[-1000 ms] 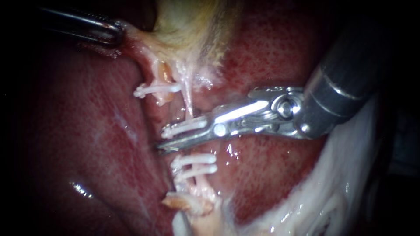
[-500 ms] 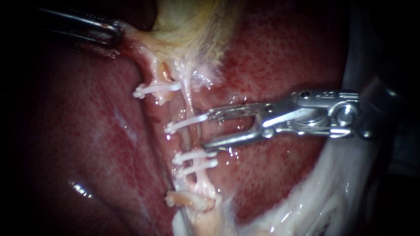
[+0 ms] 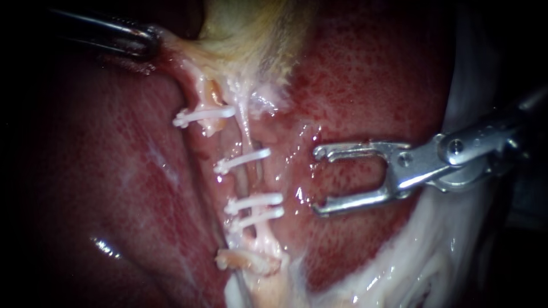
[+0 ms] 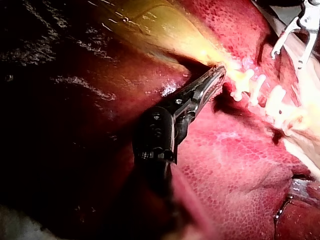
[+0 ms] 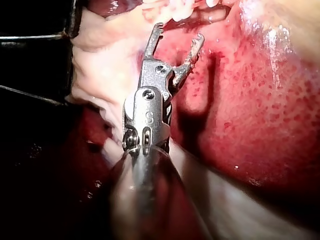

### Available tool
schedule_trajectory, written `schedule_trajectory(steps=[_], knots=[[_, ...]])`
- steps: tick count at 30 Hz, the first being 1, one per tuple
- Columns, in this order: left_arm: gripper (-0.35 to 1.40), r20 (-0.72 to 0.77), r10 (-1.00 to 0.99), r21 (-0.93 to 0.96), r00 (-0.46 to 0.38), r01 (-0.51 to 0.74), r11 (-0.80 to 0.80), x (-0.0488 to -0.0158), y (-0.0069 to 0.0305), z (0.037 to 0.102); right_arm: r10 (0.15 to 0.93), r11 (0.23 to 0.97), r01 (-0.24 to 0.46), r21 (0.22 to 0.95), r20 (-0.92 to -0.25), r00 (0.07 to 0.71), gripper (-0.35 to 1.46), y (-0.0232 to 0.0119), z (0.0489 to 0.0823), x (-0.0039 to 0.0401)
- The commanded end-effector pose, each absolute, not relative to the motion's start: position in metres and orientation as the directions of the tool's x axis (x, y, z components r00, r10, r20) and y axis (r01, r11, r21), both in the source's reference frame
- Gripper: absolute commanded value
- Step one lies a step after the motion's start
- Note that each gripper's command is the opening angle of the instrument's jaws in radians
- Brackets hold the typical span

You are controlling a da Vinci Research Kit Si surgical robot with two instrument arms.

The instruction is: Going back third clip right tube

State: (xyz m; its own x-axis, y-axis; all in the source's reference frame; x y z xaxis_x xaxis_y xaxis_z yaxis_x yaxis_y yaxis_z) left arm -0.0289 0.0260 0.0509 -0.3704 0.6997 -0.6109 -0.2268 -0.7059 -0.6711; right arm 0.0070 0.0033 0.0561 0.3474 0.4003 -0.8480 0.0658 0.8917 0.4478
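You see red, dark-speckled liver (image 3: pixel 365 74), pale yellow gallbladder (image 3: pixel 251 28), white clips (image 3: pixel 242 161), silver right instrument (image 3: pixel 317 181), dark left instrument (image 3: pixel 149 44)

White clip (image 3: pixel 242 161), clamped across thin pale tube (image 3: pixel 246 128)

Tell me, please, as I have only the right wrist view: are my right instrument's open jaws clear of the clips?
Observer: Yes. In the endoscope view the right instrument has its jaws open and empty over the liver. A strip of bare tissue lies between them and the row of white clips.
Operator: Thank you. Could you also say what my left instrument is doing?
Observer: The left instrument is at the far end of the row from the lowest clips. Its jaws are shut on pale tissue at the edge of the gallbladder.
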Motion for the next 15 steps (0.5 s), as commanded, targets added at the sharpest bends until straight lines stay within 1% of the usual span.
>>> schedule_trajectory(steps=[1,7,15], knots=[[-0.35,-0.611,0.700,-0.671,-0.370,-0.228,-0.706,-0.0290,0.0260,0.0510,0.403,0.890,0.066,0.450,-0.847,0.347,0.50,0.0035,0.0561,0.0067],[-0.35,-0.613,0.698,-0.667,-0.371,-0.231,-0.709,-0.0295,0.0256,0.0520,0.394,0.894,0.070,0.442,-0.851,0.347,0.50,0.0037,0.0558,0.0057],[-0.35,-0.621,0.688,-0.662,-0.376,-0.218,-0.717,-0.0314,0.0245,0.0559,0.395,0.891,0.083,0.447,-0.851,0.345,0.50,0.0038,0.0556,0.0049]])
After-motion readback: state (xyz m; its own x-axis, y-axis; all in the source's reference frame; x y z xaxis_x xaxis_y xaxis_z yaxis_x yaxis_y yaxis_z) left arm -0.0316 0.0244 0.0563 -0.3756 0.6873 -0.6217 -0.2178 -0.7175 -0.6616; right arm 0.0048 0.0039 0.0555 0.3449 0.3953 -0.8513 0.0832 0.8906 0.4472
